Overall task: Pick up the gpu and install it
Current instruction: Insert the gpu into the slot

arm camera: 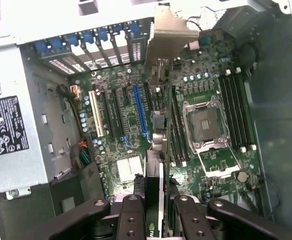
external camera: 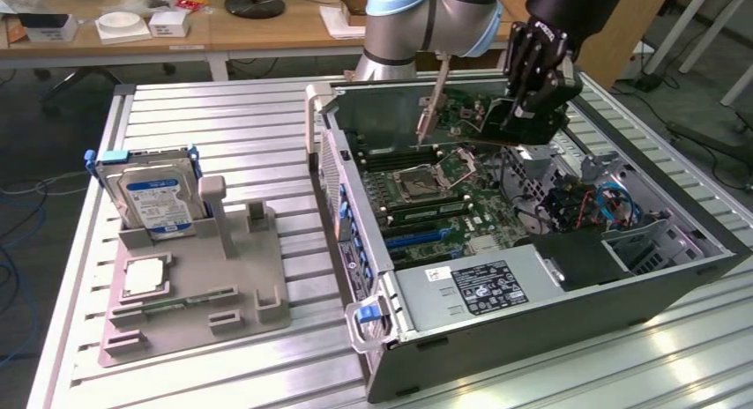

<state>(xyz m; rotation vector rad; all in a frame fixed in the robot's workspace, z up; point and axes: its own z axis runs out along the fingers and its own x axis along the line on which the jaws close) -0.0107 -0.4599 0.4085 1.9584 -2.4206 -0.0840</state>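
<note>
The arm [external camera: 406,21] is showing silver-grey tubular segments with pale blue joint caps. The gripper [external camera: 530,105] is presenting black linked fingers [arm camera: 131,222], each carrying round silver pivot pins.

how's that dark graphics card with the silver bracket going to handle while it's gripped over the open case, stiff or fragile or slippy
Probably stiff: the dark graphics card with silver end bracket hangs straight from the end effector, no sag. Likely fragile, given its bare circuit board. It might pivot if bumped, being pinched across its thin faces.
</note>
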